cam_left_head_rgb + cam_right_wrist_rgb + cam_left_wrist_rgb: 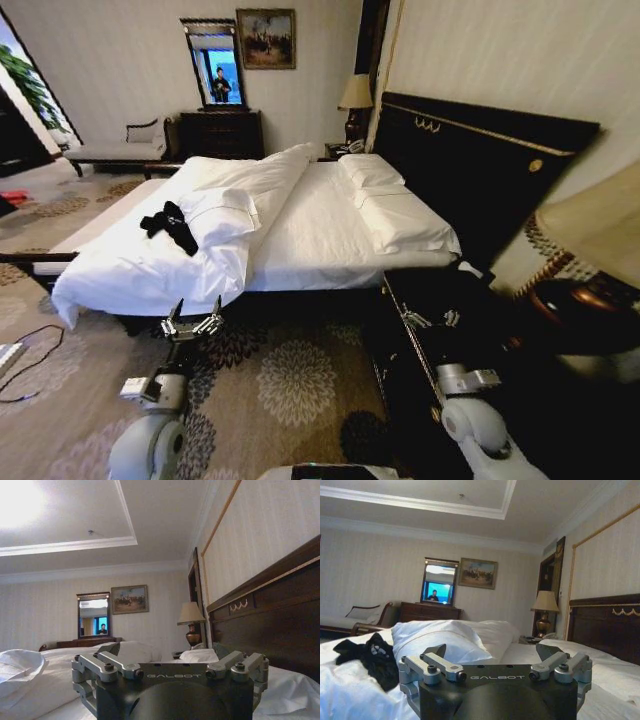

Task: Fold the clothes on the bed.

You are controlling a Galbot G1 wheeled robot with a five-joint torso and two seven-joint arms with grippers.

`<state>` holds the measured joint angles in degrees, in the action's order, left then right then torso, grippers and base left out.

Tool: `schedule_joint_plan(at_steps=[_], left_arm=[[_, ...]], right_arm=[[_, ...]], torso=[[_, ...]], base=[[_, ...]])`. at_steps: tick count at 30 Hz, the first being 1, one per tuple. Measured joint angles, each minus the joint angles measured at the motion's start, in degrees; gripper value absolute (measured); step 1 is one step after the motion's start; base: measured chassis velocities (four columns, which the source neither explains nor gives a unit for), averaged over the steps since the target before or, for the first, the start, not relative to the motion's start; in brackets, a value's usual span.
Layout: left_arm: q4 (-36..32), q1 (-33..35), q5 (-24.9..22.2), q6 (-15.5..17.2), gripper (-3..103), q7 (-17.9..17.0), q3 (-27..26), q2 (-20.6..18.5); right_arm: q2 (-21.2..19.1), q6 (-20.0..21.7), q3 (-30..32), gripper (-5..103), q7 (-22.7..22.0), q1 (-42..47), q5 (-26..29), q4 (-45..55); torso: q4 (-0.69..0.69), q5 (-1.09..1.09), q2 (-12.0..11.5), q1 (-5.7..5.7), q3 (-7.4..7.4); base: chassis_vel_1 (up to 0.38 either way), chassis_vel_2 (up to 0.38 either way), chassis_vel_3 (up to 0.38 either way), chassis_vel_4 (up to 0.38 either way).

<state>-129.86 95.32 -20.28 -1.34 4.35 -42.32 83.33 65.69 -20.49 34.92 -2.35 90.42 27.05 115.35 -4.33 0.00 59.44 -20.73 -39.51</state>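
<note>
**Crumpled shirt lies nearer the left hand**

Patterned carpet fronts the white-duveted, dark-framed bed; a bunched black soft T-shirt lies beyond the spread left hand. Left wrist view: it's just ahead. Spread right hand waits farther off.

Crumpled black T-shirt in a heap on the white-duveted bed, near the left side.

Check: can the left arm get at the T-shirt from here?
Probably, with a stretch: the left tool, open, sits at the bed's near edge, and the T-shirt lies crumpled ahead on the duvet, nothing between.
</note>
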Motion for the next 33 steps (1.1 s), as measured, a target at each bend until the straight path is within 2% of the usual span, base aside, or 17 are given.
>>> schedule_joint_plan(at_steps=[13, 19, 33], left_arm=[[-0.02, 0.11, -0.12, -0.14, 100, 0.02, -0.17, -0.46], [-1.9, 0.37, -2.88, 1.41, 100, -0.11, 0.1, -0.13], [-2.53, 0.62, -3.58, 2.09, 100, -0.2, 0.48, 0.43]], right_arm=[[0.59, -0.27, -0.05, 100, 0.03, -0.12, -0.38, -0.79], [0.57, -0.62, -0.04, 100, 0.17, -0.3, -0.38, -1.05], [0.42, -0.7, 0.44, 100, 0.1, -0.45, -0.34, -1.47]], torso=[[0.01, 0.01, 0.01, 0.0, 0.0], [0.0, 0.0, 0.0, 0.0, 0.0], [0.0, 0.0, 0.01, 0.0, 0.0]], base=[[-0.182, 0.186, 0.189, -0.191], [-0.223, 0.213, 0.22, -0.215], [-0.153, 0.169, 0.161, -0.158]])
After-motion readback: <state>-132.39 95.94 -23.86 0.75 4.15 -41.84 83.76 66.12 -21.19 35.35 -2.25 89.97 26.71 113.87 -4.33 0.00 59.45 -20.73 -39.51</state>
